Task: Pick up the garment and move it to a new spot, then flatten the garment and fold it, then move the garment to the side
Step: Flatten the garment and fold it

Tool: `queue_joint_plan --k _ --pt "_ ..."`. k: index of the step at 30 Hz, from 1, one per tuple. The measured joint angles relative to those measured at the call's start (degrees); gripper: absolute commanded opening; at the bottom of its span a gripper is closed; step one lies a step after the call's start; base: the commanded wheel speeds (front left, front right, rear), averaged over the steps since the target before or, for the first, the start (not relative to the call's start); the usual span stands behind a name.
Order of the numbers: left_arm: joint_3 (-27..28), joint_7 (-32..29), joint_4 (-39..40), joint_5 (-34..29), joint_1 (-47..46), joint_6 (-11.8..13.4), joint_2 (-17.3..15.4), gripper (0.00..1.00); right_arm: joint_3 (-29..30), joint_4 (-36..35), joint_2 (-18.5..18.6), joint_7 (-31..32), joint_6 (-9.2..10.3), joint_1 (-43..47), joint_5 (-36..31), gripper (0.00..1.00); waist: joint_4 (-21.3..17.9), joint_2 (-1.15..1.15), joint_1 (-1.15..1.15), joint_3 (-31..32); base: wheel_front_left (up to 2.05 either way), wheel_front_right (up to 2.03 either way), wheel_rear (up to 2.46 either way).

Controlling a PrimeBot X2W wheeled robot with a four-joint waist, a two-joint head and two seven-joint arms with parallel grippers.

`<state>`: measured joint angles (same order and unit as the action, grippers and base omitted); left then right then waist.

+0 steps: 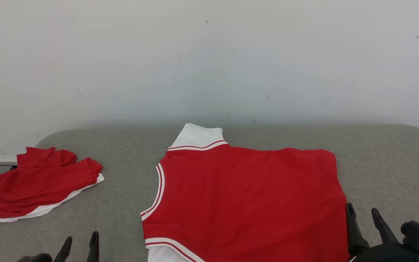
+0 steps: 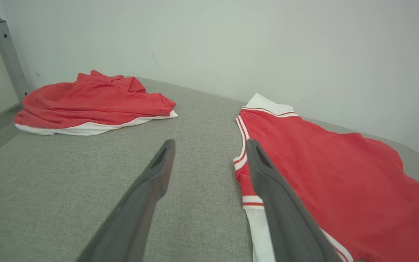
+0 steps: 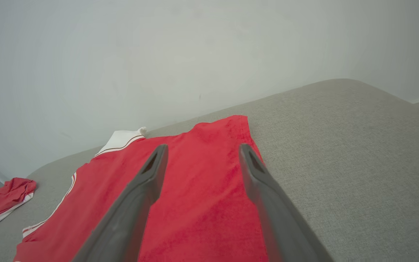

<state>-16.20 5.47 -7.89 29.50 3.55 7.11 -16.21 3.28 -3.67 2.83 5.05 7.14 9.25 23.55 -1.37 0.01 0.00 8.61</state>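
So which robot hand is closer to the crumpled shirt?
Left. The left gripper is near the crumpled shirt, on the robot's side; the right gripper is by the right edge of the flat shirt.

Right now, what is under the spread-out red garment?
The grey padded surface shows beside the garment, and white fabric pokes out at its far edge. Anything beneath the red panel is covered.

Grey fabric surface [image 1: 384, 163] — red garment [image 1: 246, 203] spread flat, second red garment [image 1: 38, 182] bunched at left.
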Motion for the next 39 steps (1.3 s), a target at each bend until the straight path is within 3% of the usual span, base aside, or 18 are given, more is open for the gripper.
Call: queue_joint_plan --k 14,34,39 --pt "1.1 -5.1 2.8 -1.4 1.9 0.0 1.4 1.0 0.2 1.9 0.0 -4.1 0.0 1.2 -0.4 1.0 -0.9 0.0 0.0 -0.2 0.0 0.0 0.0" --pt "3.0 -11.0 5.3 -4.1 3.3 0.0 2.6 1.0 -0.8 3.5 0.0 -5.3 0.0 1.1 -0.5 1.0 -0.5 0.0 0.0 -1.2 0.0 0.0 0.0" --pt "2.8 -15.9 4.2 -4.2 3.3 0.0 3.6 1.0 -1.6 4.6 3.3 -1.5 -0.01 1.5 -3.3 1.0 -0.3 0.0 0.0 -1.5 0.0 0.0 0.0"
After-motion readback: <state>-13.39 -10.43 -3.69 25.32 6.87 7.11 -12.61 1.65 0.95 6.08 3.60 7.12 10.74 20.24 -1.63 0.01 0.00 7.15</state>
